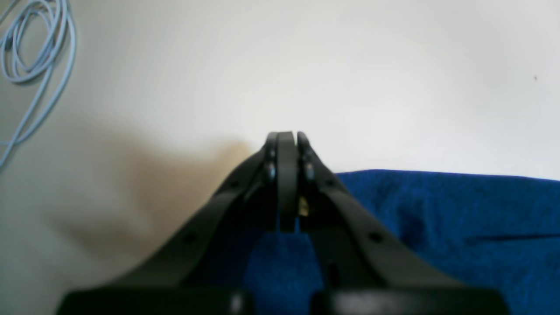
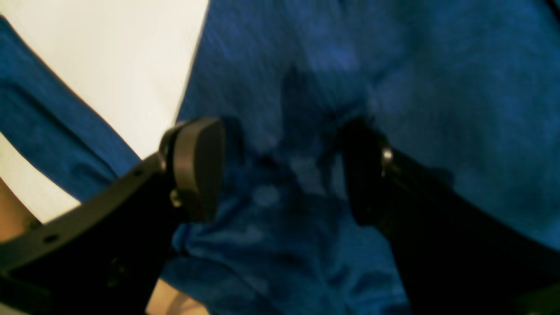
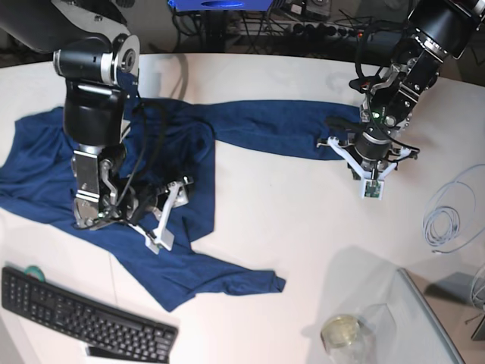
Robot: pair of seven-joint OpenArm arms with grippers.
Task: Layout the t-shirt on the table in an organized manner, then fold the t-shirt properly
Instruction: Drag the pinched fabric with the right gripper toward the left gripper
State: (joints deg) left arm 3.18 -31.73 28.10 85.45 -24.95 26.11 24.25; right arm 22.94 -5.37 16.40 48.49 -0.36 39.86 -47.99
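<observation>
I've got the t-shirt (image 3: 189, 152) sprawled across the white worktop (image 3: 273, 220), still far from laid out. Its bulk is bunched on the left of the base view, one long strip reaches right toward my left arm, and another flap trails down toward the keyboard (image 3: 83, 315).

My right gripper (image 2: 280, 170) hovers low over the bunched middle with its jaws spread wide and nothing between them but rumpled cloth below. My left gripper (image 1: 286, 175) is fully closed at the end of that long strip. From the wrist view the pads meet over the blue edge, but I can't tell whether any fabric is actually pinched.

Risks as I read them: if the right gripper closes here it may catch several layers at once, and a pull would drag the whole heap instead of spreading it. If the left has no real hold, the strip slips free on any tension. The trailing flap could sweep toward the keyboard, and the glass cup (image 3: 345, 334) near the front edge and the coiled blue cable (image 3: 447, 220) sit within reach of a wide swing.

The cloth is soft, matte, dark navy knit, heavily creased. The worktop is smooth and slick, so the fabric will slide easily.
</observation>
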